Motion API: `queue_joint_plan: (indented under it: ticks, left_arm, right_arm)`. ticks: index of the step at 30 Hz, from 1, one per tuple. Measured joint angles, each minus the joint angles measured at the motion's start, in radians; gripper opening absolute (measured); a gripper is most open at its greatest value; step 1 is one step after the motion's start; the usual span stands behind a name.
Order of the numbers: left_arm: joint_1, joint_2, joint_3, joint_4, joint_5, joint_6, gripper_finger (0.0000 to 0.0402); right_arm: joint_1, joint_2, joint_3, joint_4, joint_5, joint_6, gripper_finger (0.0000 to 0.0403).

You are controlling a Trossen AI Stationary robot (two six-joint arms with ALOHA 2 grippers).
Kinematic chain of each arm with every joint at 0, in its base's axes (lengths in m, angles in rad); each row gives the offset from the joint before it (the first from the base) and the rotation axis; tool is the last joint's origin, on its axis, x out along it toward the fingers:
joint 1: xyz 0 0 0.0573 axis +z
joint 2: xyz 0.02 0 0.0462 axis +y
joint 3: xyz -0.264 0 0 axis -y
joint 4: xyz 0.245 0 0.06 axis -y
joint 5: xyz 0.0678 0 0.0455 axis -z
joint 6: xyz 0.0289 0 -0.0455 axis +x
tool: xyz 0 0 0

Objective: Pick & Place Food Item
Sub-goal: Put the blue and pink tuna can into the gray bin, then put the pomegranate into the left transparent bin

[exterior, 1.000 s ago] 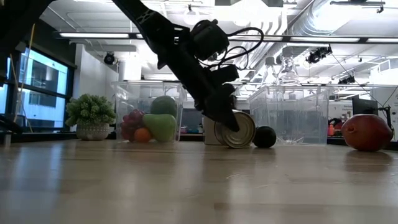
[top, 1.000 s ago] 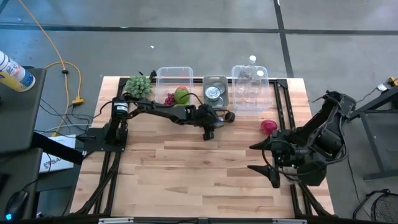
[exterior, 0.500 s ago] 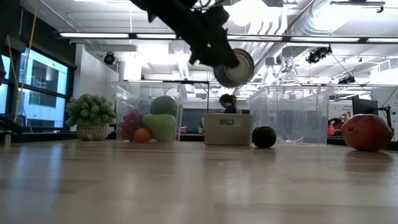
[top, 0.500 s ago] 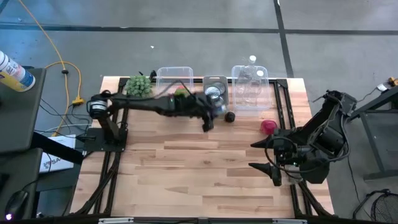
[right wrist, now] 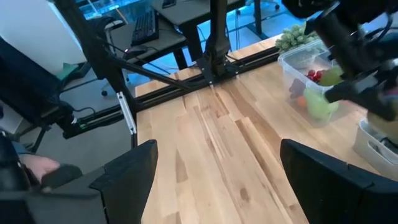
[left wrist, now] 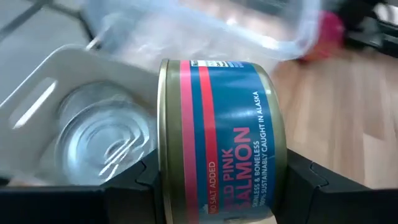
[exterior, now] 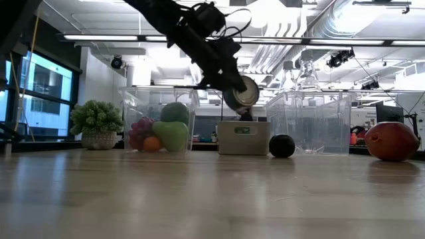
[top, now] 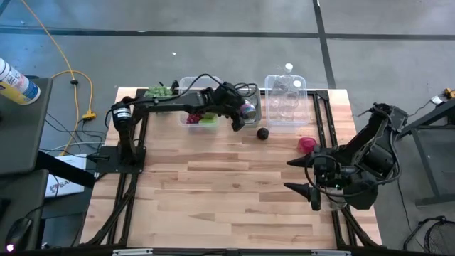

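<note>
1. Far left of the tabletop (top: 234, 185) there's a little green plant (exterior: 97, 123), just sitting near the back edge.
2. Next to it is a clear bin (exterior: 158, 121) with fruit inside: grapes (exterior: 139, 127), something orange (exterior: 153, 143) and a green pear-ish thing (exterior: 171, 134).
3. My left hand (top: 240, 116) is up in the air over the small white tray (left wrist: 56, 81) at the back, fingers clamped on the two flat ends of a salmon can (left wrist: 221, 134). The can is on its side and clear of the tabletop.
4. The tray already has another silver can (left wrist: 102, 140) lying in it.
5. A small dark round fruit (top: 262, 133) sits on the wood just in front of the tray.
6. Then a second clear bin (top: 286, 99) at the back.
7. A red fruit (top: 306, 144) rests near the right edge.
8. My right hand (top: 307, 178) is up high at the right side, fingers spread wide, holding nothing.
</note>
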Motion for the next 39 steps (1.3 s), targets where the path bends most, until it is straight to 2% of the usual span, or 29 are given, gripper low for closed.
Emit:
queue_joint_plan:
  ticks: [5, 9, 14, 20, 25, 30, 33, 39]
  left_arm:
    - [0.000, 0.026, 0.000, -0.006, 0.000, 0.088, 0.0181]
    - [0.006, 0.034, 0.003, 0.027, -0.078, 0.152, 0.0181]
    - [0.035, 0.066, 0.001, 0.000, 0.043, 0.192, 0.0181]
    - [0.037, 0.079, 0.001, 0.001, 0.029, 0.205, 0.0181]
    - [0.031, 0.079, 0.001, -0.004, 0.034, 0.289, 0.0184]
    - [0.027, 0.090, 0.001, 0.001, 0.009, 0.308, 0.0279]
    - [0.026, 0.090, 0.001, 0.010, -0.010, 0.312, 0.0323]
    - [0.026, 0.071, 0.001, -0.001, -0.030, 0.317, 0.0348]
  right_arm:
    - [0.000, 0.000, 0.000, 0.000, 0.044, 0.000, 0.0329]
    - [0.000, 0.000, 0.000, 0.002, 0.074, 0.000, 0.0329]
    - [-0.003, 0.001, 0.000, 0.002, 0.089, 0.000, 0.0329]
    - [-0.032, 0.001, 0.000, 0.002, 0.077, 0.002, 0.0329]
    - [-0.053, 0.011, 0.000, 0.002, 0.063, 0.004, 0.0329]
    - [-0.059, 0.013, 0.000, 0.002, 0.051, 0.027, 0.0329]
    - [-0.059, 0.014, 0.000, 0.002, 0.055, 0.030, 0.0329]
    - [-0.059, 0.026, 0.000, 0.002, 0.087, 0.030, 0.0329]
